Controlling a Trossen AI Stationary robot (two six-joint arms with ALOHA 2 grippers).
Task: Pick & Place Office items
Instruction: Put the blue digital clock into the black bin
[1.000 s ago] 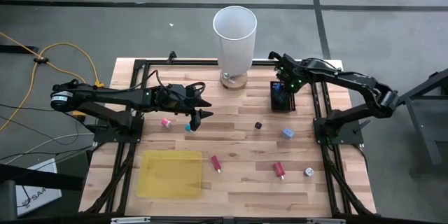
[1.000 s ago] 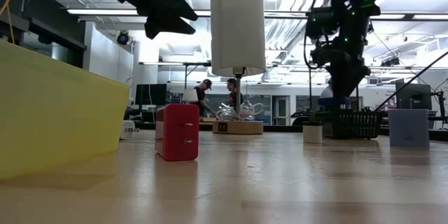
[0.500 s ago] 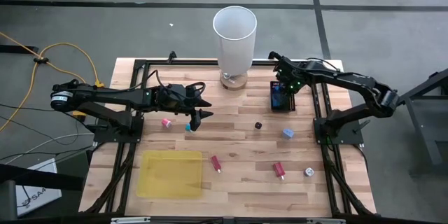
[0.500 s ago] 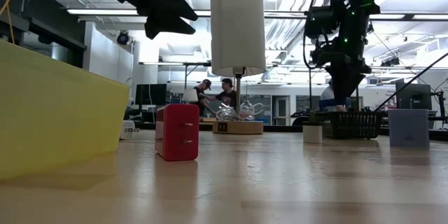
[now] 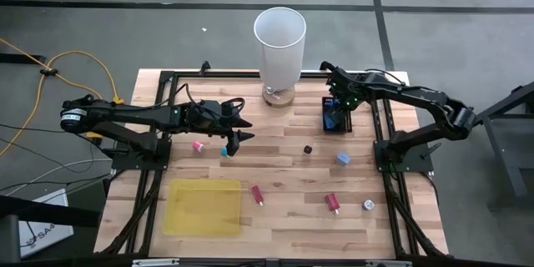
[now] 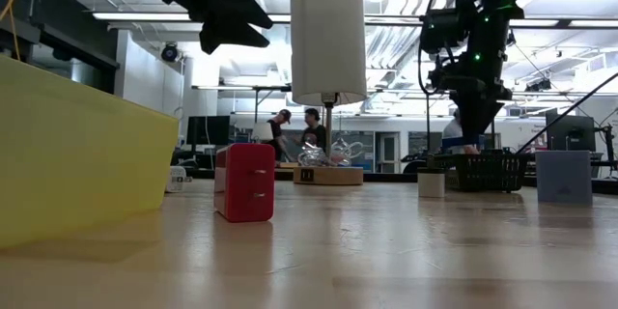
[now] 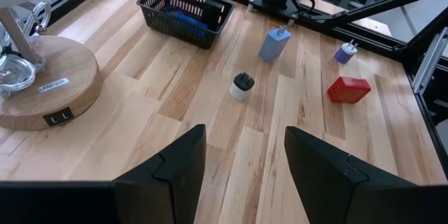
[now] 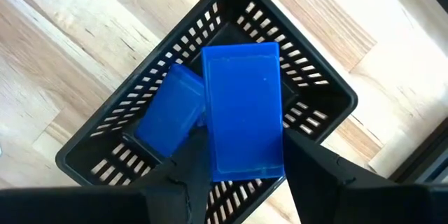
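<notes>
Small office pieces lie scattered on the wooden table: pink [image 5: 198, 144], teal [image 5: 224, 151], two red [image 5: 257, 193] [image 5: 333, 203], a dark one [image 5: 308, 148], a pale blue one [image 5: 343, 158] and a whitish round one [image 5: 367, 205]. My left gripper [image 5: 238, 136] [image 7: 245, 161] hovers open above the table beside the teal piece. My right gripper [image 5: 337, 107] [image 8: 245, 182] is over the black basket [image 5: 336, 118], shut on a blue block [image 8: 243, 108]. A second blue block [image 8: 168, 112] lies inside the basket. My right gripper pinches the blue block by its near end [image 8: 245, 168] between the two fingers, coming from above and pointing down into the basket. The block sits lengthwise along the fingers. Whether its far end rests on the basket floor or on the other block, I cannot tell.
A tall white cylinder on a round wooden base [image 5: 279, 46] stands at the far edge, left of the basket. A yellow bin [image 5: 203, 207] lies near the near-left corner. A black frame [image 5: 163, 100] runs along the table's sides. People stand in the room beyond [image 6: 294, 130].
My right gripper has stayed nearly still over the basket, still holding the blue block.
</notes>
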